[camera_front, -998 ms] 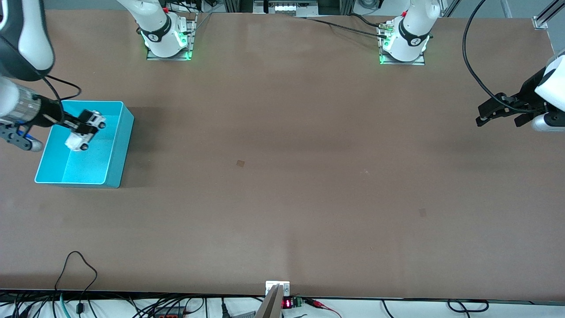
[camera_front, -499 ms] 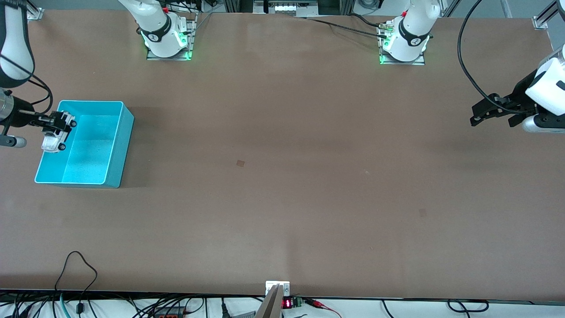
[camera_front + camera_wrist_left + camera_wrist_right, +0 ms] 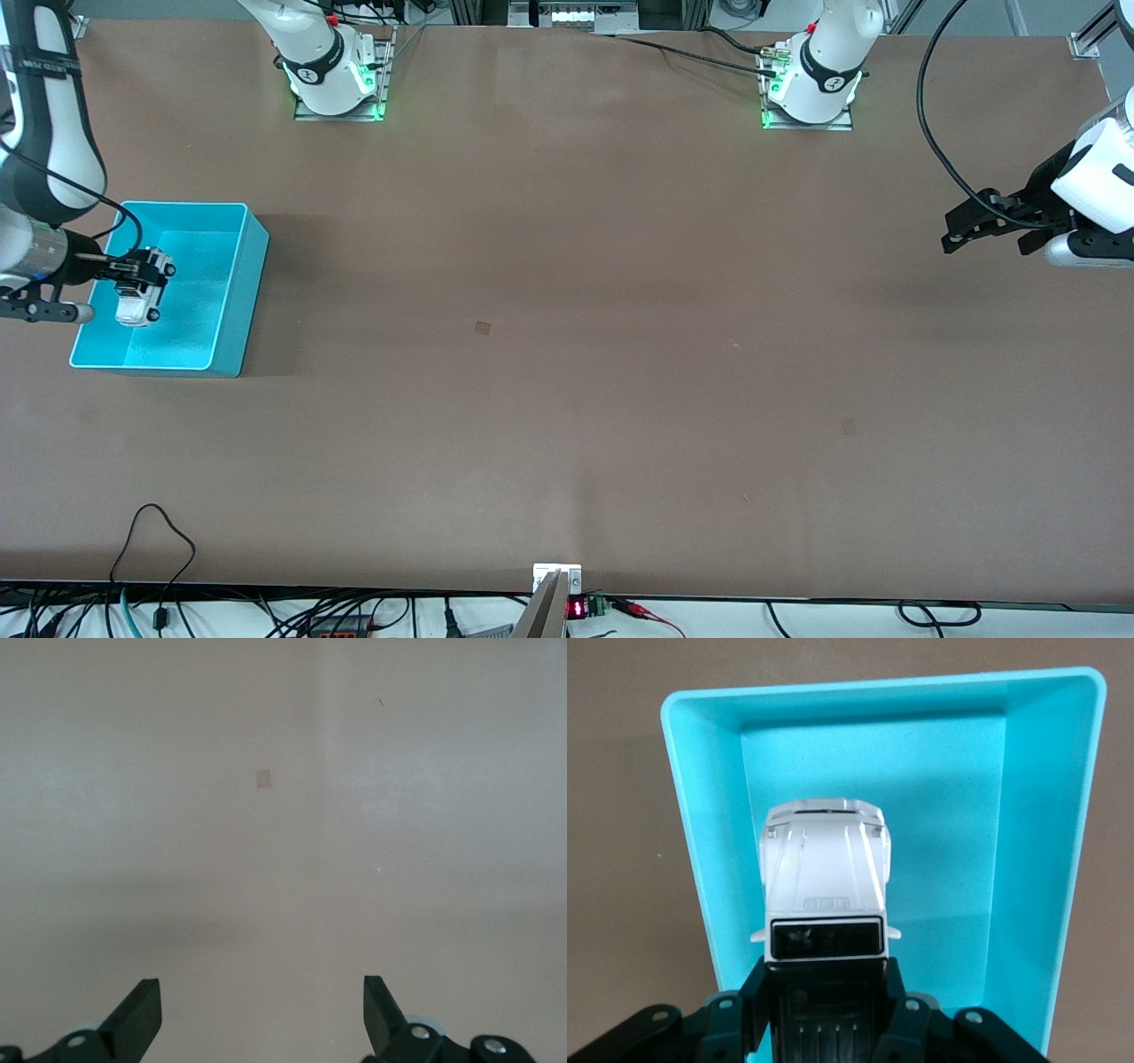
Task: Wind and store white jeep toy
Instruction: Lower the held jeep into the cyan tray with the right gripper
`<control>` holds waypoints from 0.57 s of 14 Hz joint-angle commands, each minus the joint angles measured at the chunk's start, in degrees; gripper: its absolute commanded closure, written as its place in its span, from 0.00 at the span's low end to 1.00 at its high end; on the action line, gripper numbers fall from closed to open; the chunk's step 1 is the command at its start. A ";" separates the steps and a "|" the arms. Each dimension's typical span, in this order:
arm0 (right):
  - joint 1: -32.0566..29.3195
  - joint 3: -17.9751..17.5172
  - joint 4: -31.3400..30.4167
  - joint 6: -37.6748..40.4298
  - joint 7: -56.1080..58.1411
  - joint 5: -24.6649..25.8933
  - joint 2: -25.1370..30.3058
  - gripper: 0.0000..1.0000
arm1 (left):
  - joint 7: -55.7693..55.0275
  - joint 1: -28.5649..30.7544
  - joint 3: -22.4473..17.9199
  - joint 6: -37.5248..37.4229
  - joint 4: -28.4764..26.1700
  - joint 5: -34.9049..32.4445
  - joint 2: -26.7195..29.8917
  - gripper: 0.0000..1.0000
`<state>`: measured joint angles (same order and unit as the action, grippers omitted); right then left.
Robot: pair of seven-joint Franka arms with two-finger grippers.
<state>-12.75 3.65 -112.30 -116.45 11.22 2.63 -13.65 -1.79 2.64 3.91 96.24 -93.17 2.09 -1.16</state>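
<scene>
Since half a second earlier, the right gripper point(image 3: 140, 276) had carried the white jeep toy point(image 3: 135, 305) from above the bin's outer rim, at the right arm's end, to over the bin's floor. Its jaws were clamped on the jeep's black roof end, hood pointing away from the wrist. One cyan bin point(image 3: 1045, 842), a smooth plastic rectangle with rounded corners and a grainy floor, sat near the table edge at the right arm's end, with bare floor around the boxy, glossy jeep. One left gripper point(image 3: 990, 229) waited over the left arm's end of the table, its jaws spread wide and holding nothing. One matte brown table point(image 3: 567, 354) lay open between bin and left gripper.
</scene>
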 commanded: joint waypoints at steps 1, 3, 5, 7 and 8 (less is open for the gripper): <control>-1.48 -1.19 0.23 -0.61 0.99 1.58 -1.89 0.94 | 0.64 0.78 0.05 2.36 -2.01 0.99 1.51 0.00; -2.36 -1.36 0.15 -3.33 1.52 1.76 -4.27 0.94 | 0.64 0.96 0.05 2.19 -2.01 0.99 1.95 0.00; -2.54 -1.45 0.15 -5.09 1.96 2.37 -6.03 0.94 | 0.56 0.87 0.05 2.28 -2.54 0.73 2.57 0.00; -2.98 -1.54 0.23 -5.71 2.49 3.34 -7.09 0.94 | 0.56 0.87 0.05 2.28 -2.54 0.55 2.66 0.00; -3.07 -1.54 0.23 -6.15 2.49 3.43 -7.62 0.94 | 0.56 0.87 0.05 2.11 -2.54 0.55 2.74 0.00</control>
<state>-14.25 3.45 -112.43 -122.08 12.50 4.95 -20.88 -1.79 3.10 3.83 97.53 -93.40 2.09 -0.63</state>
